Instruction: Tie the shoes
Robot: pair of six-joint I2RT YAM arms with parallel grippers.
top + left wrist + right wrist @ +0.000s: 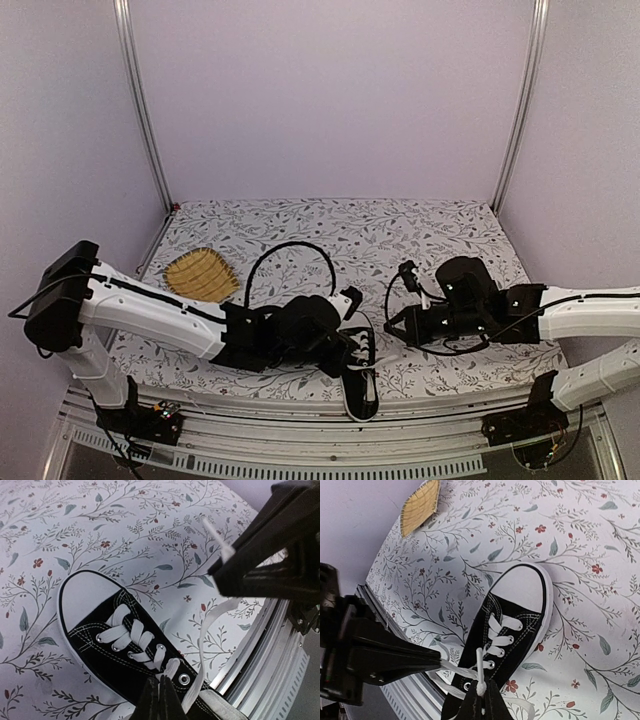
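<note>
Near the left edge of the floral-patterned bench lies a yellow woven ribbed mat, well apart from everything else. The left tool hangs over the middle of the near edge. Its fingers are pressed together on a loose strand of white lace, which runs from their tips to the top eyelets (the right wrist view shows this best). Just below it sits the small black low-top canvas sneaker with white rubber toe cap and white sole edge. The heel end is at the near edge and the toe points in over the bench. Its crossed white laces lie flat over the tongue. To the right, the right tool is likewise pinched closed on a second lace strand, whose stiff tip pokes out past the fingers.
</note>
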